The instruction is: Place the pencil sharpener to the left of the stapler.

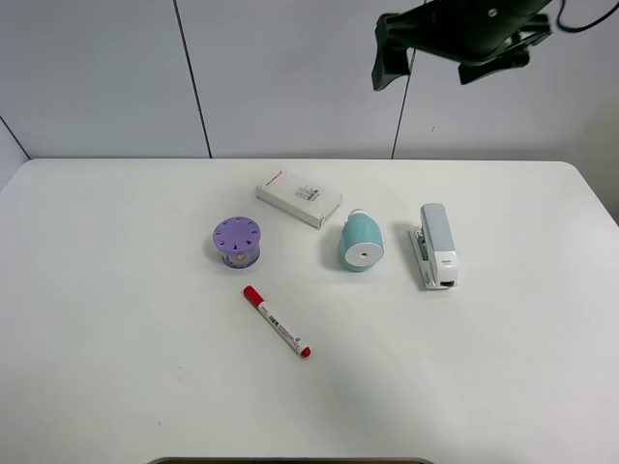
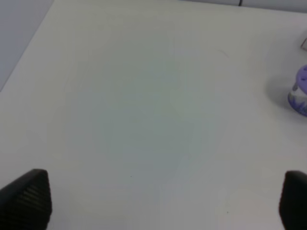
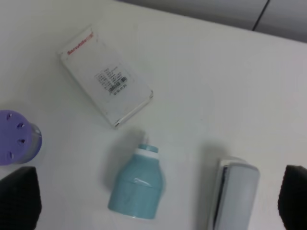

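The teal pencil sharpener (image 1: 361,242) lies on its side on the white table (image 1: 116,319), its white round face toward the front edge. Just to its right, a small gap away, lies the grey-and-white stapler (image 1: 437,246). The right wrist view looks down on both from high up: the sharpener (image 3: 136,184) and the stapler (image 3: 235,191). My right gripper (image 3: 156,199) is open and empty, and its arm (image 1: 464,34) hangs high above the table. My left gripper (image 2: 158,201) is open over bare table at the left and is hidden from the exterior high view.
A flat white box (image 1: 299,197) lies behind the sharpener. Left of the sharpener stands a purple holed cylinder (image 1: 237,241), and a red-capped marker (image 1: 277,322) lies in front of it. The table's far edge meets a grey wall.
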`<state>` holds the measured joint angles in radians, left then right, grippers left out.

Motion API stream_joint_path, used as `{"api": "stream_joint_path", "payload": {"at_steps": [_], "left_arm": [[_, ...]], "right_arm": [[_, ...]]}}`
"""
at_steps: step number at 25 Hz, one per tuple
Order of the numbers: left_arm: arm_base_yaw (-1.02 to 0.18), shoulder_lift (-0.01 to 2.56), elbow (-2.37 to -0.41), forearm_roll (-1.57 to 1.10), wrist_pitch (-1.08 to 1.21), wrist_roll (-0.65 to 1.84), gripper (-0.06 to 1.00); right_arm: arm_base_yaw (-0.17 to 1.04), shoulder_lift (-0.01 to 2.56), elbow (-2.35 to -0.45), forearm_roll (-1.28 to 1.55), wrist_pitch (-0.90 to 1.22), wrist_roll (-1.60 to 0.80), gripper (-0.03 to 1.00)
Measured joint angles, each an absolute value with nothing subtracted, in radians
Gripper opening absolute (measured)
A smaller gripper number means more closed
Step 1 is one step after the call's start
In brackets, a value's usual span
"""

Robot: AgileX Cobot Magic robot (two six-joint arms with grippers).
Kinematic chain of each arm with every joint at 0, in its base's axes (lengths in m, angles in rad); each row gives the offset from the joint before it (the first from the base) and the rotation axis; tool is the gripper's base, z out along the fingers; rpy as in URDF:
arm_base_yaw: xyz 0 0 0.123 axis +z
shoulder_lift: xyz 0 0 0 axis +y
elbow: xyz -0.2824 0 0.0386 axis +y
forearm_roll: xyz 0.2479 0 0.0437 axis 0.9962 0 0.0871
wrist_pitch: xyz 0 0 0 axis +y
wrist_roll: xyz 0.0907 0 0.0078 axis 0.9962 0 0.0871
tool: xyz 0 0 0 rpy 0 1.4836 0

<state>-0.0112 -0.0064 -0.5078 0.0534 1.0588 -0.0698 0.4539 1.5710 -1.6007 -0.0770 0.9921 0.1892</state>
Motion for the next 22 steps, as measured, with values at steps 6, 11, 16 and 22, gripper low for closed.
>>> {"api": "stream_joint_path", "payload": {"at_steps": [6,11,16,22], "left_arm": [[-0.011,-0.006,-0.508,0.053,1.059,-0.070,0.95],[-0.011,-0.006,-0.508,0.053,1.059,-0.070,0.95],[-0.011,-0.006,-0.508,0.053,1.059,-0.070,0.95],[-0.011,-0.006,-0.508,0.053,1.059,-0.070,0.95]], "right_arm": [[0.454,1.405,-1.601,-0.159,1.056,0.180,0.99],[0.454,1.272,-1.601,-0.196,1.098,0.177,0.99],[0.454,1.137,-1.601,-0.276,1.137,0.160,0.99],[0.382,0.961,-1.602,-0.301,1.161,0.106,0.99]]}}
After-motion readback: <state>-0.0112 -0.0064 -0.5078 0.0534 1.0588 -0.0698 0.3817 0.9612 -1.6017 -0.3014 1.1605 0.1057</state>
